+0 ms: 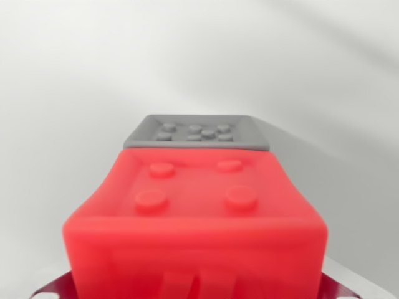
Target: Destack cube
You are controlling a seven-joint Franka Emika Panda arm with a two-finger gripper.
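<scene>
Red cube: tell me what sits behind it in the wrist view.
Behind the red cube a grey cube shows its studded top face. Its lower part, and whether the two touch, are hidden by the red one.

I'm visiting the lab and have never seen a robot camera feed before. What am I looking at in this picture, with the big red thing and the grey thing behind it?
This single picture comes from a camera mounted on the wrist of a robot arm, so you see what the arm's "hand" faces. The large red cube fills the lower part of the picture because it is very close to the lens; its upper face has four round studs. Beyond it sits a grey cube with several smaller studs on top. I cannot tell from this angle whether the two touch. Around them is a plain pale surface. At the bottom corners, bits of shiny metal peek out, probably part of the gripper, but its fingers are hidden, so I cannot say whether it holds the red cube.
</scene>
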